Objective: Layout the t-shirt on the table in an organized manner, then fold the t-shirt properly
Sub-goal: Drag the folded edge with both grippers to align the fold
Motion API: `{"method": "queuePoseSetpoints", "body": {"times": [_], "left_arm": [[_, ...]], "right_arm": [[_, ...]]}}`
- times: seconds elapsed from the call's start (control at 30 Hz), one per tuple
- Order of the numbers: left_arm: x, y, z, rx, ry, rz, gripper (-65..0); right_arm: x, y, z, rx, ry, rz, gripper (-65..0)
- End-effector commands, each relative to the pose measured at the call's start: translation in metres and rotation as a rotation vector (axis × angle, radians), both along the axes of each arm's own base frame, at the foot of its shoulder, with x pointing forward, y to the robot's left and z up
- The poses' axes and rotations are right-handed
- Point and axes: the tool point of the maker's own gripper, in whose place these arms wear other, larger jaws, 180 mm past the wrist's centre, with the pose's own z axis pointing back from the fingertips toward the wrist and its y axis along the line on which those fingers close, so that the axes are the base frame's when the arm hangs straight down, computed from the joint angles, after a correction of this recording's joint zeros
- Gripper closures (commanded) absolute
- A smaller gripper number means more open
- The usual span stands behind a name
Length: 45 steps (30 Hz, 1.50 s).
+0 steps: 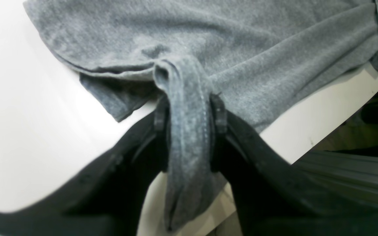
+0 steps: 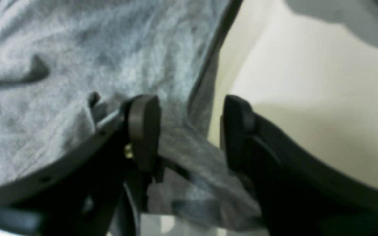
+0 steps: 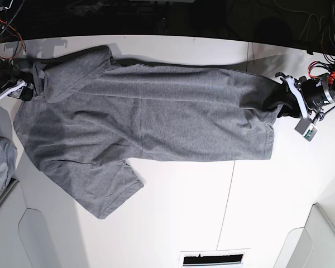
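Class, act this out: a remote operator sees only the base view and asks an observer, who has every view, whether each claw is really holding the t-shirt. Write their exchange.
Operator: On base, cloth hides the left claw. Is it gripping?
Observer: Yes. The left wrist view shows it pinching a bunched, stitched edge of the t-shirt.
Operator: And the right claw?
Observer: The right wrist view shows its jaws apart. Cloth lies between them unpinched, beside the bare table.
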Motion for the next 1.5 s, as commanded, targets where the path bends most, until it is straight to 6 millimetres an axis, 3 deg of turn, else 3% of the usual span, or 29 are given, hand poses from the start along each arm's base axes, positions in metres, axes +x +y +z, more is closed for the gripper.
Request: {"method": "queuePoseSetpoints", "body": {"times": [0.0,0.17,0.37,0.5,0.87,1.03,1.1,1.47], "left_arm": [[0.008,0.002,0.013,-0.006,-0.045,-0.007,-18.1],[0.007,0.004,0.011,0.01,-0.042,-0.01,-18.1],[0.006,0.007,0.008,0.036,-0.036,-0.012,-18.1],[0.006,0.007,0.008,0.037,-0.036,-0.012,-18.1],[0.006,0.01,0.005,0.064,-0.032,-0.017,-18.1],[0.006,0.01,0.005,0.064,-0.033,-0.017,-18.1],[0.006,0.01,0.005,0.064,-0.033,-0.017,-18.1],[0.0,0.022,-0.011,0.058,0.014,0.024,-18.1]], "right_arm": [[0.014,-0.008,0.013,-0.033,-0.044,0.001,-31.7],[0.015,-0.009,0.009,-0.072,-0.019,-0.005,-30.5],[0.009,-0.018,0.005,-0.132,0.02,-0.006,-8.6],[0.004,-0.025,0.002,-0.186,0.055,0.007,-4.2],[-0.007,-0.057,0.004,-0.293,0.104,-0.096,-5.6],[-0.003,-0.052,0.006,-0.256,0.083,-0.103,-30.2],[0.001,-0.05,0.01,-0.244,0.064,-0.104,-31.7],[0.035,-0.033,0.073,-0.273,-0.097,-0.051,-31.7]]}}
